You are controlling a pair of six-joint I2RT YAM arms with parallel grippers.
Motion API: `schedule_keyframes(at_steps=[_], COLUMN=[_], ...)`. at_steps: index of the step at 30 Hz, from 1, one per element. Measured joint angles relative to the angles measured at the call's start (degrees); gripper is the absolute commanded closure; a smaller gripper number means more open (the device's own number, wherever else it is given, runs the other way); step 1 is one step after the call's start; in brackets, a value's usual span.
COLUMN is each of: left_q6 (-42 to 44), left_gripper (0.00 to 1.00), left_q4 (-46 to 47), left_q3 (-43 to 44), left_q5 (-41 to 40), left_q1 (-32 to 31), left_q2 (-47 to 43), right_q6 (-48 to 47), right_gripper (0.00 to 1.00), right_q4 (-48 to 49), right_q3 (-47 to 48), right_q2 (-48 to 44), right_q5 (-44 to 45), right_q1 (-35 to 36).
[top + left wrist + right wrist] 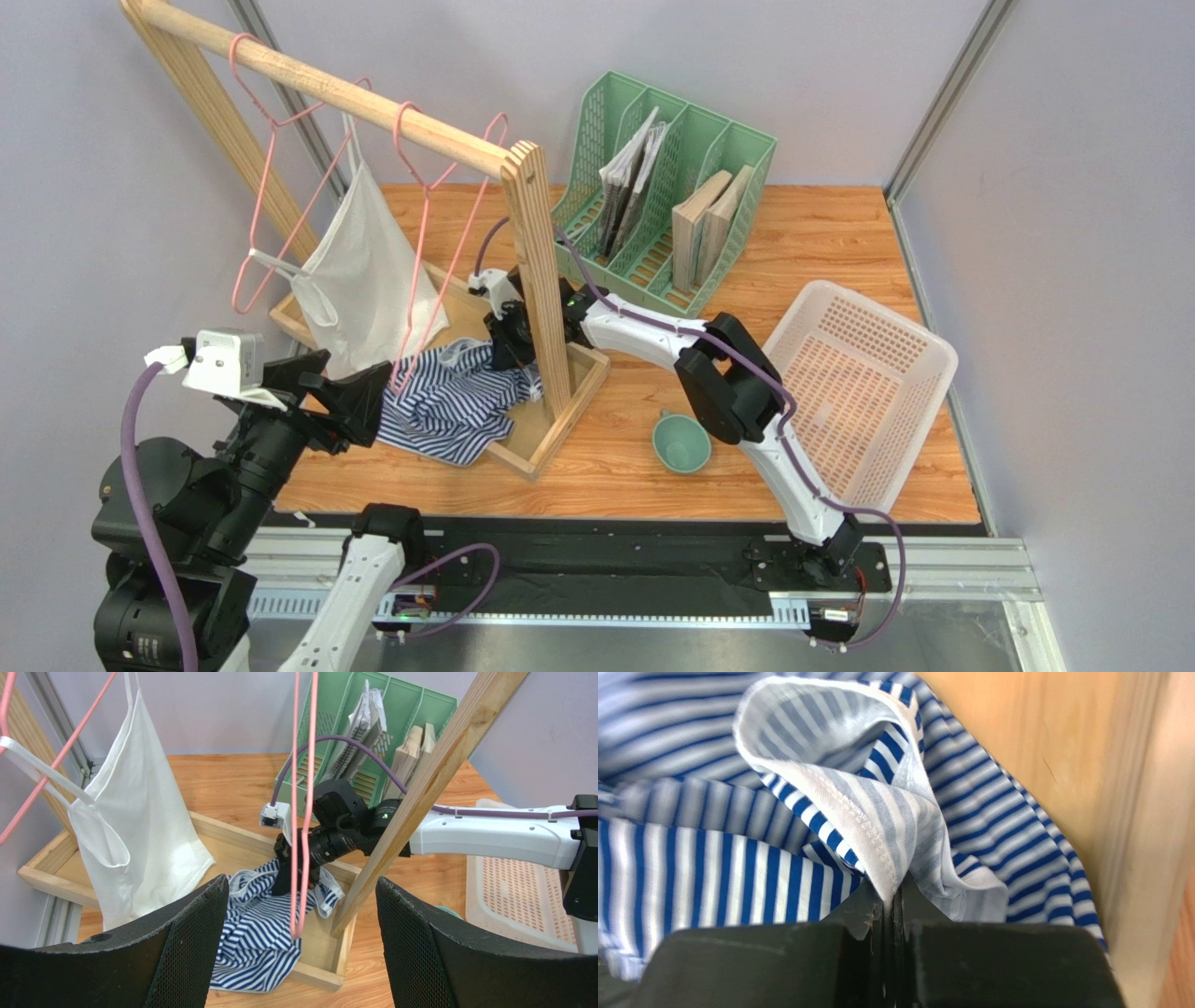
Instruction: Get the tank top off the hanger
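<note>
A blue-and-white striped tank top (449, 399) lies crumpled on the wooden rack's base, off the empty pink hanger (295, 812) that hangs above it. My right gripper (509, 346) is shut on the top's white-hemmed edge (878, 854), low beside the rack's upright post (540, 280). My left gripper (358, 399) is open and empty, just left of the striped top (260, 938), which shows between its fingers. A white tank top (358, 273) still hangs on another pink hanger (77, 728) to the left.
The striped top spills over the front rail of the rack's wooden base frame (561, 420). A green file organiser (673, 182) with books stands at the back. A white basket (856, 392) is at the right and a teal cup (680, 441) sits to the left of it.
</note>
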Motion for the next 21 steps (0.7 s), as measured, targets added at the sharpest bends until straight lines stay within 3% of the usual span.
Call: schedule_keyframes(at_steps=[10,21], left_q6=[-0.4,-1.3], left_gripper=[0.20,0.20], left_q4=[0.4,0.7], left_q3=[1.6,2.5], left_q5=[-0.2,-0.4], left_q1=[0.0,0.0], left_q2=[-0.2,-0.2], right_q6=[17.7,48.8], right_gripper=[1.00,1.00], right_q4=[6.4,22.6], right_q3=[7.6,19.3], right_q2=[-0.2,-2.6], right_q5=[-16.5,-22.1], right_q1=[-9.4,-23.4])
